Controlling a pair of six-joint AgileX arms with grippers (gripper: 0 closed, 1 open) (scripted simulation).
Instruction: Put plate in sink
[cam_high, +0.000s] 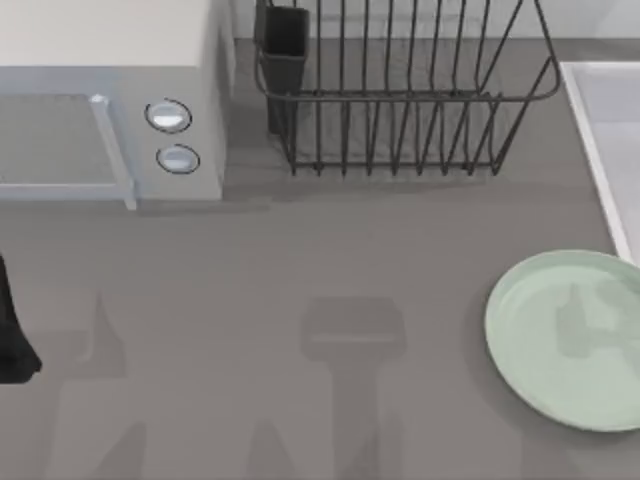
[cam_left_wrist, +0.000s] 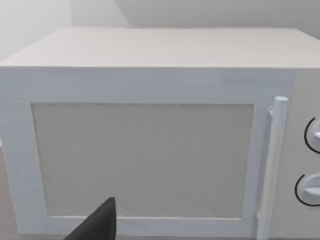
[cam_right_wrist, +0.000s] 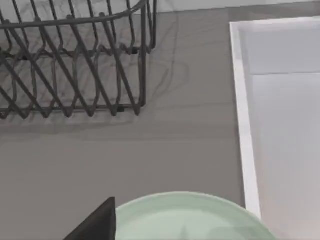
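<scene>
The pale mint-green plate (cam_high: 570, 338) lies flat on the grey counter at the front right, its right side cut off by the top view's edge. Behind it along the right edge is the sink (cam_high: 612, 150), a light grey basin with a whitish rim. The plate's far rim lies close to the sink's front corner. In the right wrist view, a dark part of my right gripper (cam_right_wrist: 97, 224) hangs beside the plate (cam_right_wrist: 190, 220), with the sink (cam_right_wrist: 280, 115) beyond. A dark part of my left gripper (cam_left_wrist: 97, 225) faces the microwave door. My left arm (cam_high: 12, 335) sits at the left edge.
A white microwave (cam_high: 110, 100) with two round knobs stands at the back left. A black wire dish rack (cam_high: 400, 90) with a dark cutlery holder (cam_high: 285, 45) stands at the back middle. Bare grey counter (cam_high: 300, 300) stretches between the microwave and the plate.
</scene>
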